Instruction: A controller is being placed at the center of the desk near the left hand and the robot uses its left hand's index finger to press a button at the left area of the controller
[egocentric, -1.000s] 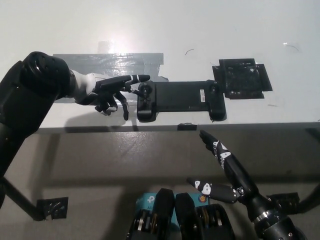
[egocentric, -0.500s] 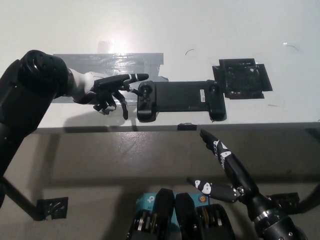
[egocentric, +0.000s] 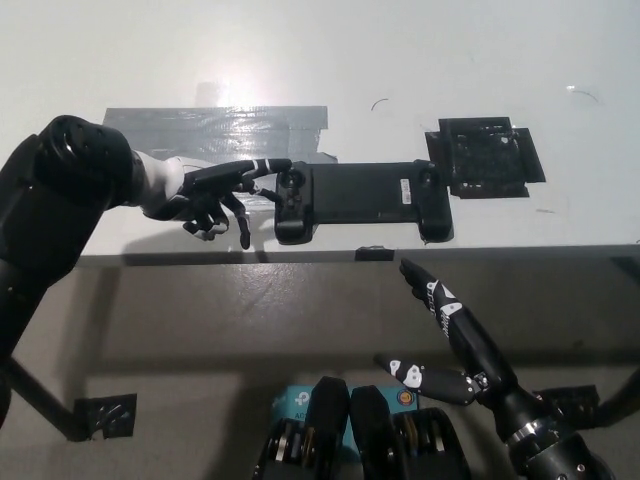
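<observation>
White desk (egocentric: 420, 60) with grey tape strip (egocentric: 215, 125), black controller (egocentric: 360, 200) near front edge, left hand (egocentric: 215, 195) empty, one finger extended to its left end, right hand (egocentric: 450, 340) below desk, fingers spread.

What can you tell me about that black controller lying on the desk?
The controller is a long, flat, matt black device, seemingly plastic, with a grip at each end and a plain panel between. A small thumbstick sits on its left grip, and a small white label near the right. It lies flat along the white desk near the front edge. The left hand points an extended finger at its left end; contact is unclear.
</observation>
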